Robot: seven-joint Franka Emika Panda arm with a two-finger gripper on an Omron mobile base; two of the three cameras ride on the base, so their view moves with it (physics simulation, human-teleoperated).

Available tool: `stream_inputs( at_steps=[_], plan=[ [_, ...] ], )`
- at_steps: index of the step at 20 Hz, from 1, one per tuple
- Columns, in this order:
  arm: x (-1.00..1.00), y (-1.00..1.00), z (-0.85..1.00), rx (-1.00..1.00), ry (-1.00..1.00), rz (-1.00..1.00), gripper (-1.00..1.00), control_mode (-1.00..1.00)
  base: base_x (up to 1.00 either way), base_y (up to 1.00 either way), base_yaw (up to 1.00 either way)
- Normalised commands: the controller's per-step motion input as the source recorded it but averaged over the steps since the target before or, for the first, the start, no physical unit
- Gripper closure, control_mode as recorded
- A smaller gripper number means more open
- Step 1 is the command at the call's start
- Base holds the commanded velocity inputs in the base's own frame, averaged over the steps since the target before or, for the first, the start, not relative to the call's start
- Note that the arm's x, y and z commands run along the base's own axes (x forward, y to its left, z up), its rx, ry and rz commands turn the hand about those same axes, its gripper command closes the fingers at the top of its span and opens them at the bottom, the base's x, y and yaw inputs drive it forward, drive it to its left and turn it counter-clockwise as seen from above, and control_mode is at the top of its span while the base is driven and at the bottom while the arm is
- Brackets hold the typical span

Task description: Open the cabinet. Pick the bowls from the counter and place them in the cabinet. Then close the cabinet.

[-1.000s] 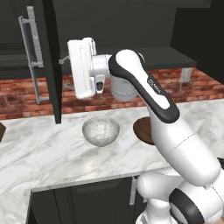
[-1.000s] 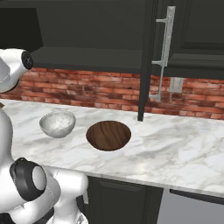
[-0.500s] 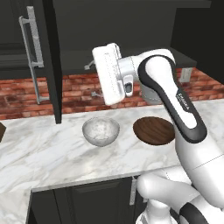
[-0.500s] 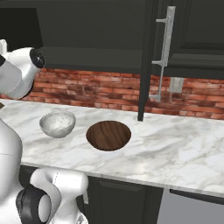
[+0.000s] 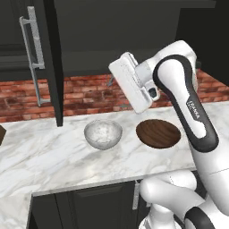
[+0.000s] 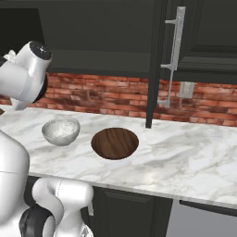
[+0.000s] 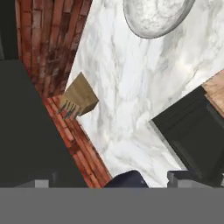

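Observation:
The black wall cabinet [image 5: 50, 53] stands open, with both doors swung out; the right door [image 6: 157, 60] carries its silver bar handle [image 6: 173, 51]. On the white marble counter [image 5: 49, 156] sit the speckled marble bowl [image 5: 103, 133] and, to its right, the dark wood bowl [image 5: 158, 133]. My gripper [image 5: 112, 80] hangs in the air above and between the two bowls, level with the cabinet's bottom edge. It is open and holds nothing. The hand view looks down over the marble bowl [image 7: 155, 15] and the counter [image 7: 131, 87].
A wooden knife block [image 7: 78, 97] stands at the brick wall [image 7: 52, 35], left of the bowls. The open left door [image 5: 50, 89] ends well above the counter. Dark base cabinets [image 6: 129, 208] lie under the slab.
My arm has swung right. The hand went from beside the left door to a spot above the counter between the two bowls. Bowls and doors have not moved.

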Motion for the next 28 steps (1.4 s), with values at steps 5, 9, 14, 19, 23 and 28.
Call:
stream_inputs(
  at_steps=[5,9,14,19,23,28],
  plan=[
    [0.2,-0.41,-0.49,-0.38,-0.02,0.04,-1.0,-1.0,0.0,0.0,0.0],
    [0.0,-0.54,-0.47,-0.36,-0.03,0.01,-1.0,-1.0,0.0,0.0,0.0],
    [0.14,-0.43,-0.6,-0.21,0.0,0.01,-1.0,-1.0,0.0,0.0,0.0],
    [0.33,-0.16,-0.64,-0.02,0.0,0.0,-1.0,-1.0,0.0,0.0,0.0],
    [0.33,-0.03,-0.58,-0.08,0.0,0.01,-1.0,-1.0,0.0,0.0,0.0],
    [0.23,-0.01,-0.32,-0.07,0.0,0.03,-1.0,-1.0,0.0,0.0,0.0]
  ],
)
